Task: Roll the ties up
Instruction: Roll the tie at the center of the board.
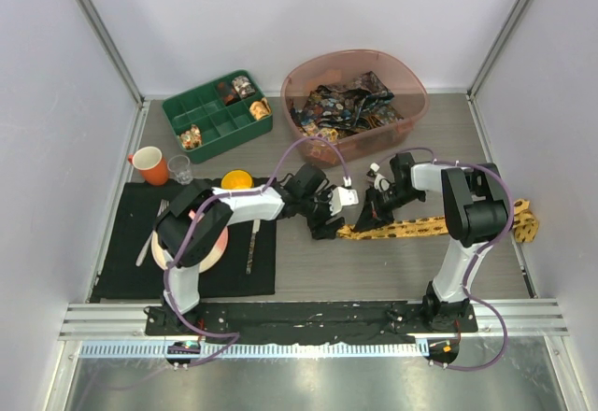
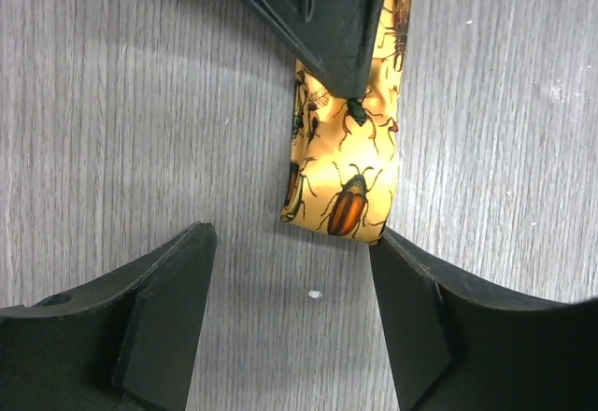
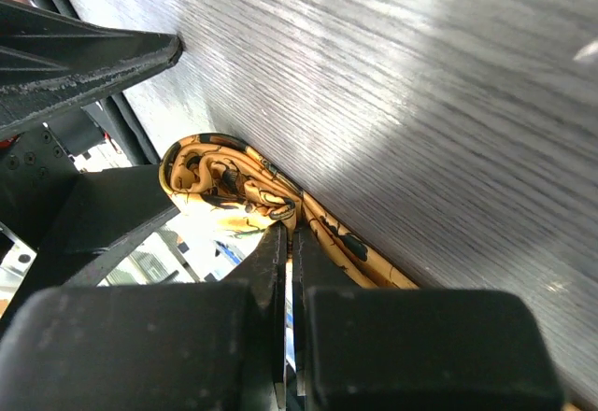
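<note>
So this is right at the start of the roll on the long yellow-orange fabric necktie (image 2: 348, 163), the one printed with beetles. Its narrow end is doubled over into a first small loop, which shows best in the right wrist view. The rest of the strip runs flat across the grey wood-grain table (image 2: 112, 103) toward the right-hand edge.

The right gripper (image 3: 288, 243) has its fingers shut tight together, with the tips pushed down on the necktie just behind the loop. It looks like it's pinning the fabric to the table. I honestly can't tell if any cloth is caught between the fingers.

The left gripper (image 2: 294, 252) is wide open and holding nothing. The folded end sits between its two fingers, off-centre toward one side. One finger (image 2: 411, 308) touches the corner of the fold, or very nearly, and the other finger is well apart from it with bare table in between.

My read is that the fold is made and the actual rolling hasn't got going yet. I'd guess the left gripper next needs to close across the width of that fold and turn it over toward the long part. The right one would have to keep the strip from sliding, then get out of the way of the roll. The fabric is floppy, so the loop could easily spring flat if the pin lifts too soon.

The dark multicoloured printed ties (image 1: 346, 105) are heaped in the pink plastic basin (image 1: 411, 117) at the back, nowhere near either gripper.
</note>
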Robot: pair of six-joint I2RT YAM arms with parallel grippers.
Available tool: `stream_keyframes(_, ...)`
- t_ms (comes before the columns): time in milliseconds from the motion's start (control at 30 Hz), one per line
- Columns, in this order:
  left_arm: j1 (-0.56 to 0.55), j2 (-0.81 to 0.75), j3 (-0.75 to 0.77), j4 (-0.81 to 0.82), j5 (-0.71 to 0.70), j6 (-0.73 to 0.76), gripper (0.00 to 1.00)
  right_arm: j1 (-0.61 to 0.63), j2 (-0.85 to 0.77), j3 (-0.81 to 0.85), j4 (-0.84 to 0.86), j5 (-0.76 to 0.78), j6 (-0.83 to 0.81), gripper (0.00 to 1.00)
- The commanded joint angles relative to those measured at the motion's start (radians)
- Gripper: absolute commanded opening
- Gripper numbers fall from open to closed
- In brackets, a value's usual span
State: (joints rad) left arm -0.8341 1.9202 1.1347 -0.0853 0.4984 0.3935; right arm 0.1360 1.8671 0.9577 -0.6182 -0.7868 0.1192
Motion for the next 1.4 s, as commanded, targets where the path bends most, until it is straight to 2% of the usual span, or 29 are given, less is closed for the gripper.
stream_keyframes(0, 0.004, -0.020, -0.042, 0.106, 0.065, -0.010, 0.72, 0.016, 0.014, -0.030, 0.064, 0.196, 0.008, 0.01)
stream_keyframes(167, 0.003, -0.020, -0.062, 0.134, 0.078, 0.013, 0.71, 0.063, 0.024, -0.051, 0.153, 0.193, 0.057, 0.01)
stream_keyframes(267, 0.003, -0.021, -0.069, 0.118, 0.098, 0.016, 0.60, 0.070, 0.032, -0.054, 0.179, 0.192, 0.065, 0.01)
stream_keyframes(300, 0.003, -0.023, -0.072, 0.116, 0.103, 0.012, 0.50, 0.068, 0.033, -0.056, 0.182, 0.190, 0.066, 0.01)
stream_keyframes(433, -0.003, -0.038, -0.067, 0.116, 0.114, -0.019, 0.39, 0.070, 0.037, -0.074, 0.209, 0.181, 0.073, 0.01)
stream_keyframes(933, -0.060, -0.001, 0.011, 0.177, 0.131, -0.084, 0.39, 0.071, 0.024, -0.123, 0.239, 0.205, 0.045, 0.00)
stream_keyframes(1367, -0.092, 0.092, 0.083, 0.226, 0.048, -0.065, 0.39, 0.071, 0.035, -0.123, 0.233, 0.178, 0.037, 0.01)
